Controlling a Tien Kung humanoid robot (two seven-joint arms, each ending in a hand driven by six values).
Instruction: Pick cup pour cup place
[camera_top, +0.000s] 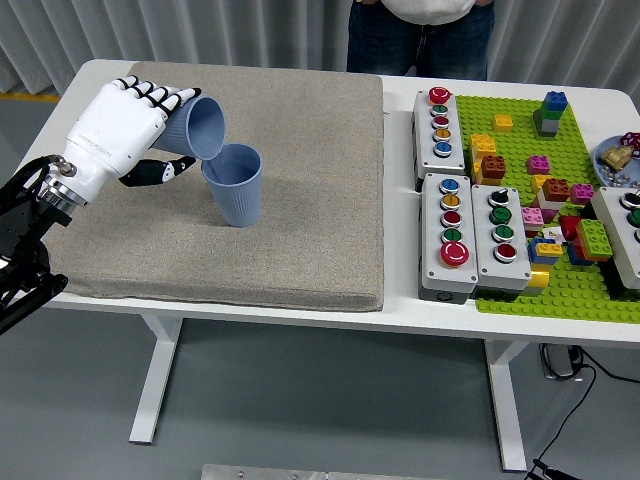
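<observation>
Tipping a blue cup (203, 128) in the left hand (122, 128) (fingers wrapped round it) over another blue cup (236, 184) standing upright.
</observation>
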